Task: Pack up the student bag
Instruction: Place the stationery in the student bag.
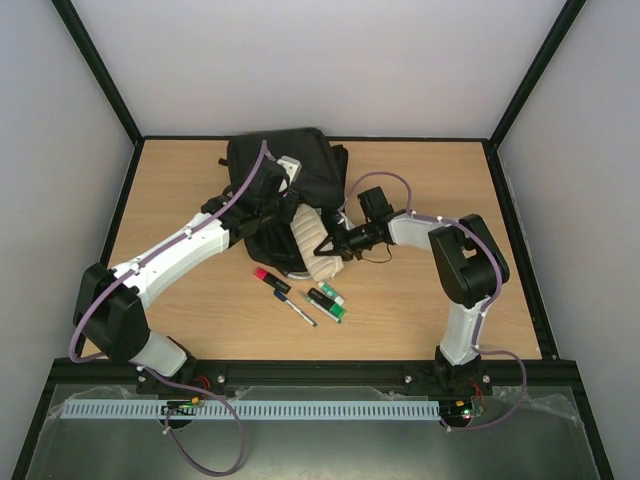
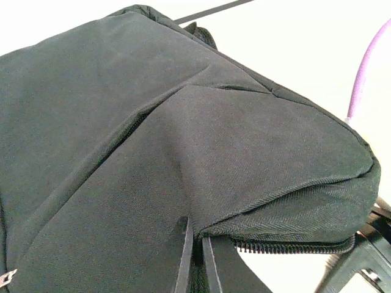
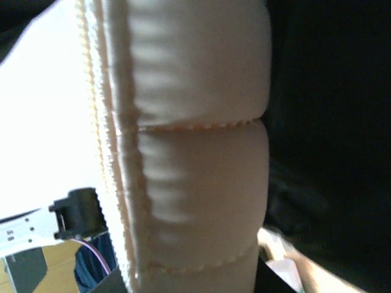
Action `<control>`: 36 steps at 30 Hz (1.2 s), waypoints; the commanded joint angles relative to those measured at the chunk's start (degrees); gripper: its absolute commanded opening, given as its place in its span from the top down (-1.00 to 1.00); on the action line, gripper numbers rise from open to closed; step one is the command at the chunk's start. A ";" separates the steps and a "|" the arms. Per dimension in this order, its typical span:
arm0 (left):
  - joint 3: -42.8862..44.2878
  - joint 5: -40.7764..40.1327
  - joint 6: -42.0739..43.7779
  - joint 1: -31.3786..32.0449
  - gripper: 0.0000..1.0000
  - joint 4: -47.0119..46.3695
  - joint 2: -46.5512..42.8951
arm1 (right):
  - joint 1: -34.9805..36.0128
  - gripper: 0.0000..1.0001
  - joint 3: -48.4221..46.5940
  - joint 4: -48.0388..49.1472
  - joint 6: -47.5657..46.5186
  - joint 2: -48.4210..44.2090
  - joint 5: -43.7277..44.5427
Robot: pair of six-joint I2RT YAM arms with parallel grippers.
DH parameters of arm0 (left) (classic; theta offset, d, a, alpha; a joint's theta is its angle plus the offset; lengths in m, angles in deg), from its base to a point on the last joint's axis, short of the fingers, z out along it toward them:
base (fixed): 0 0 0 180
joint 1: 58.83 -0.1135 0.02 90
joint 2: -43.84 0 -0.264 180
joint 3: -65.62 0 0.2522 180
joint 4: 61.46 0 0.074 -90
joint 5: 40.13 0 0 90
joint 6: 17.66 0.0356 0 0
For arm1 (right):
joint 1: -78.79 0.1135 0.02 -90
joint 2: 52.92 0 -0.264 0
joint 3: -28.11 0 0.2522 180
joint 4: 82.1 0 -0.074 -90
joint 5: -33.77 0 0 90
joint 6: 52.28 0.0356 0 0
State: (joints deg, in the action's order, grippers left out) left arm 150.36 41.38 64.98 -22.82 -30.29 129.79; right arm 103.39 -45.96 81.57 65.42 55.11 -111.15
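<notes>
The student bag, a black fabric backpack, lies at the back middle of the table. My left gripper is shut on the bag's fabric beside the open zip edge; in the left wrist view the bag fills the frame and the gripper pinches a fold of it. A beige quilted pencil case lies at the bag's near opening. My right gripper is shut on the pencil case, which stands between its jaws and hides most of the right wrist view.
Loose on the wood in front of the bag lie a red-capped marker, a thin pen and two green markers. Black frame posts and pale walls bound the table.
</notes>
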 commanded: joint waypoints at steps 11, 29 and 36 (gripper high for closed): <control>0.56 2.67 -1.09 0.12 0.95 -6.01 -3.08 | 2.66 0.98 -6.80 12.09 12.38 1.70 -1.88; 0.30 2.22 -0.75 0.90 0.95 -5.83 -3.17 | 2.73 0.14 -14.79 9.98 13.03 10.79 10.15; 0.21 1.56 -0.64 0.90 0.95 -5.73 -3.51 | 2.73 -0.29 -11.20 4.53 3.39 3.57 16.59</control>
State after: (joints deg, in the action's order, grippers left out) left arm 150.01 41.78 64.37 -22.73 -32.10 129.73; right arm 105.81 -58.14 91.52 77.10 64.79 -99.54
